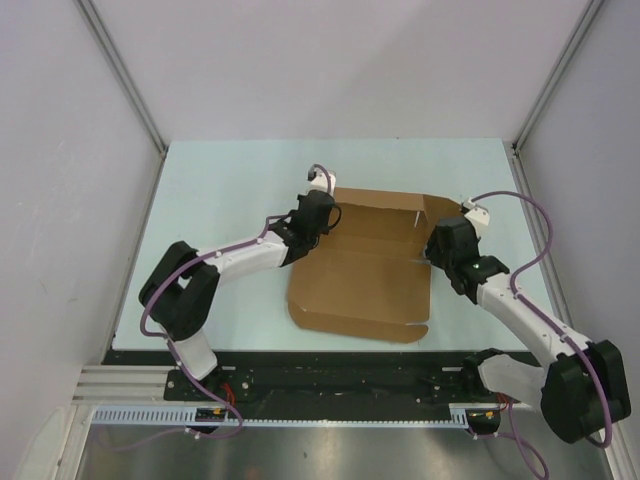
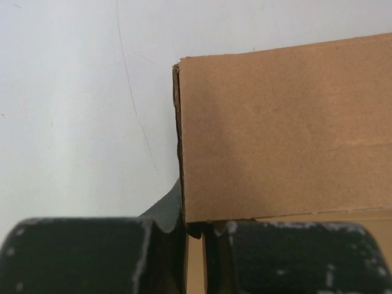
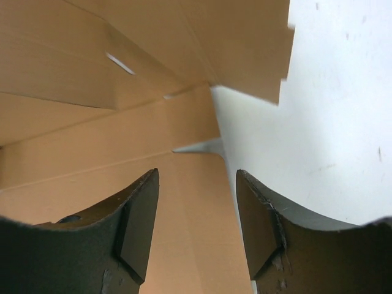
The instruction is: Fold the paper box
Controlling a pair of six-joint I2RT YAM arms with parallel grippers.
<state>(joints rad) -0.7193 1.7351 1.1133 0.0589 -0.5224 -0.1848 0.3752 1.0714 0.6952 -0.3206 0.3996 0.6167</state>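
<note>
Paper box (image 1: pixel 360 280): mid-table, between the two arms, a little right of centre. Brown cardboard sheet, part folded, mostly lying flat. Outline slightly wider left-to-right than deep; crease lines run left-right. Skewed a touch, near edge dropping toward the right. Near corners rounded. Far edge turned up as a low wall; a flap at the far-right corner stands angled.

Surface plain, unmarked. Right wrist view shows a short slit (image 3: pixel 119 63) and stepped flap edges.

Left hand (image 1: pixel 322 212): at the far-left corner of the sheet. In its wrist view the fingers (image 2: pixel 92 257) are pressed nearly together, a thin cardboard edge pinched in the narrow gap, with an upright panel rising just beyond.

Right hand (image 1: pixel 436 248): at the sheet's right edge, fingers spread, gripping nothing. One finger (image 3: pixel 131 233) over cardboard, the other over bare table (image 3: pixel 331 122).

Around: pale table (image 1: pixel 230 190), white walls on three sides, purple cables (image 1: pixel 530 215) looping off both arms, black rail (image 1: pixel 330 385) at the near edge. The left arm covers the sheet's far-left corner from above.
</note>
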